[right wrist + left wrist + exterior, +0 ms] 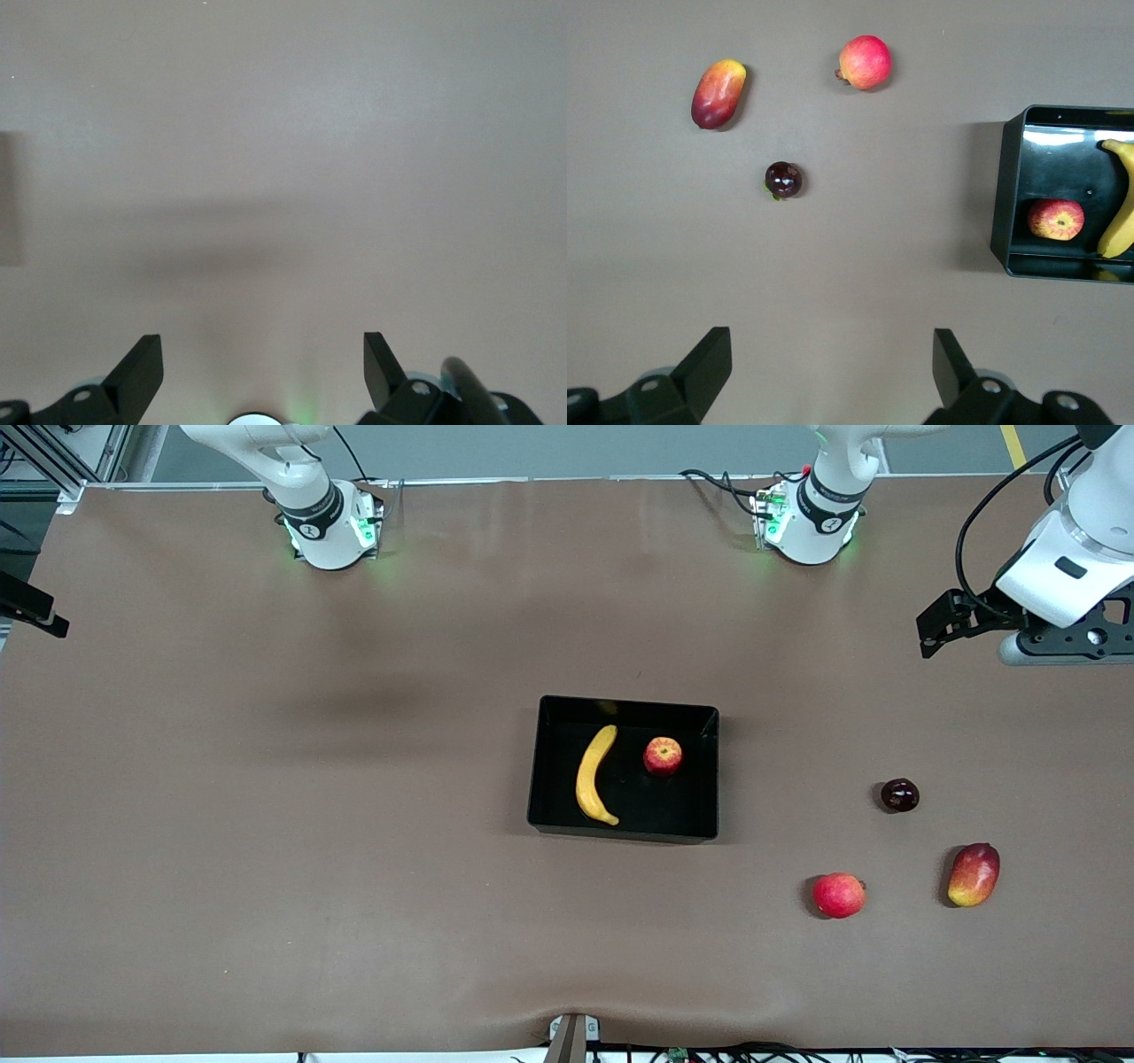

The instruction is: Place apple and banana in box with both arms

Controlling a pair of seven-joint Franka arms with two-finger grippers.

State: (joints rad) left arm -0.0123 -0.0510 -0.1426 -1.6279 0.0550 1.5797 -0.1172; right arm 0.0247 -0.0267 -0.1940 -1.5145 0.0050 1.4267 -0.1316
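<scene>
you see the apple [663, 755] and banana [595, 775] lying in the box [622, 828], well apart from both the left gripper [831, 372] and the right gripper [263, 372], each spread wide and empty.

From the right wrist we look down on a bare stretch of brown worktop [283, 133]. Our right tool [263, 372] hangs over it with its two black fingers [142, 367] set wide apart and nothing between them. A soft, dark band of shadow [221, 257] crosses the surface above the fingers. Between the fingertips, at the picture's edge, we see a rounded white part [255, 419] with a green glow [306, 414] just beside it. A black cable [474, 390] curves past one finger.
</scene>
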